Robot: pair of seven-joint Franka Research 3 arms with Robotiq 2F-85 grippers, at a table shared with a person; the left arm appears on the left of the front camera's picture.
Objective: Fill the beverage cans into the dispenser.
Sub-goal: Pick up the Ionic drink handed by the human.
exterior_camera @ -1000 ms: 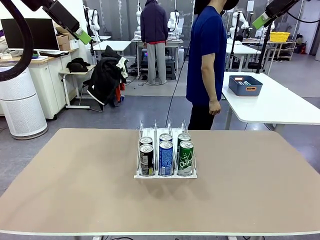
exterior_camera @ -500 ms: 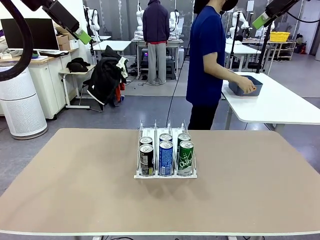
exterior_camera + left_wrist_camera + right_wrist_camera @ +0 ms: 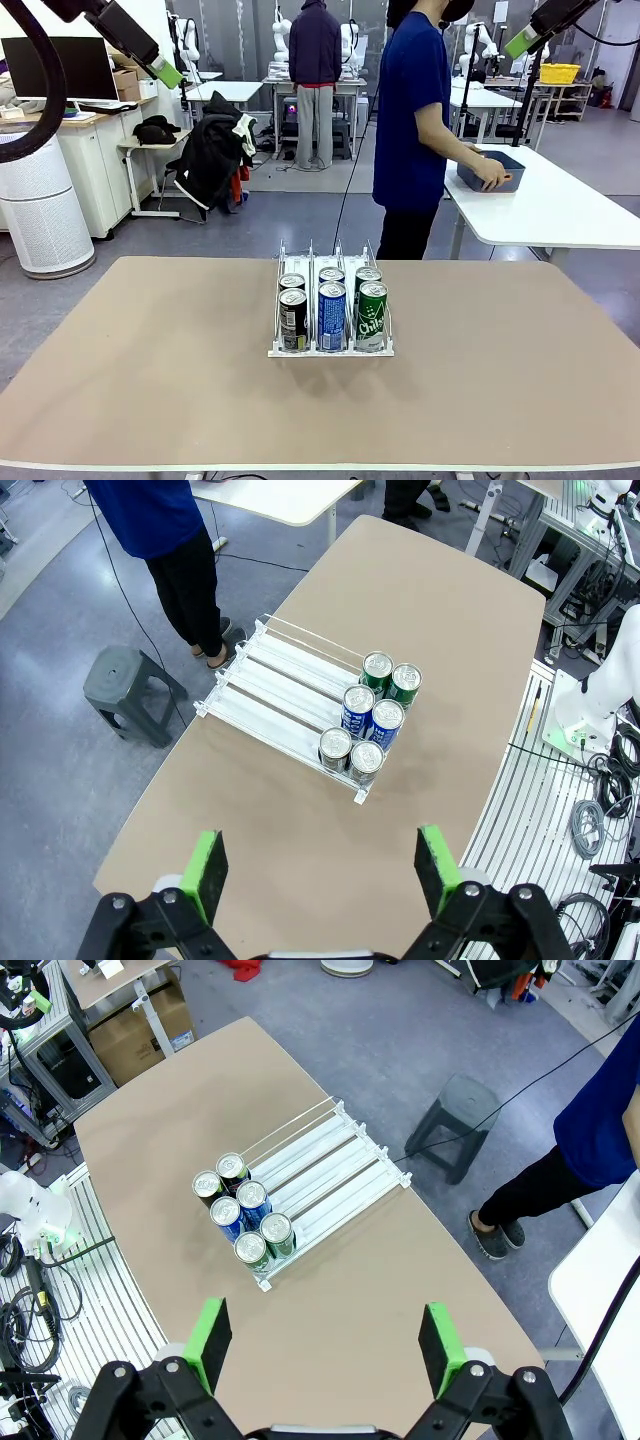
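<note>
Six cans (image 3: 331,312) at dispenser (image 3: 270,685) lip, bare table (image 3: 150,380) around, left gripper (image 3: 322,868) and right gripper (image 3: 325,1343) spread wide

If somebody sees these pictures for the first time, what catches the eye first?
Six slim drink cans, black, blue and green, stand two deep at the front end of a clear-and-white three-lane rack on the brown table. Beyond it, a person in blue has a hand at a blue-grey plastic bin. The left gripper and right gripper hang open high above.
</note>
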